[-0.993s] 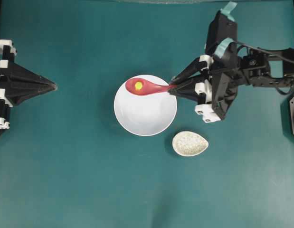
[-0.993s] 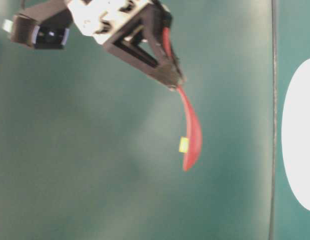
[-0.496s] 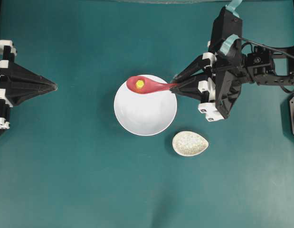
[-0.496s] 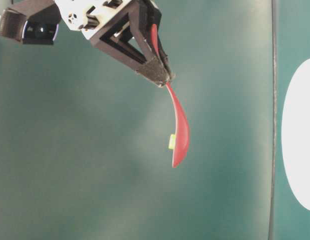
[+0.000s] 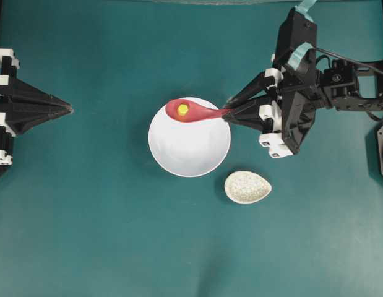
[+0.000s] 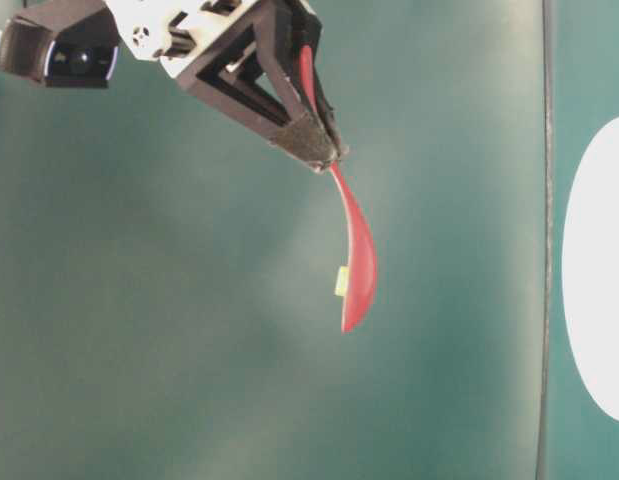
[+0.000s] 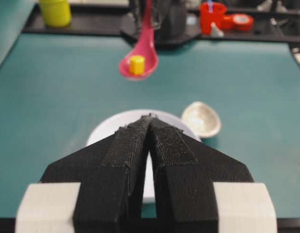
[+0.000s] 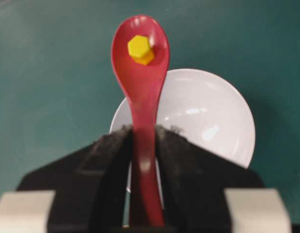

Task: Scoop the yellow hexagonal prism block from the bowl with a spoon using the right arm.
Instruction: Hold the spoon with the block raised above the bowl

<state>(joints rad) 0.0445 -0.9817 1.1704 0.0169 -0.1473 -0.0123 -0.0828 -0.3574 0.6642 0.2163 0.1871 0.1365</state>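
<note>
My right gripper (image 8: 142,141) pinched the spoon (image 8: 141,82) by its handle — the yellow hexagonal prism block (image 8: 140,49) sat in its scoop, raised above the bowl (image 5: 189,145). My left gripper (image 7: 150,121) was pressed together.

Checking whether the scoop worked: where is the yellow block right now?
The yellow block sits in the scoop of the red spoon, held by the right gripper above the far-left rim of the white bowl in the overhead view.
</note>
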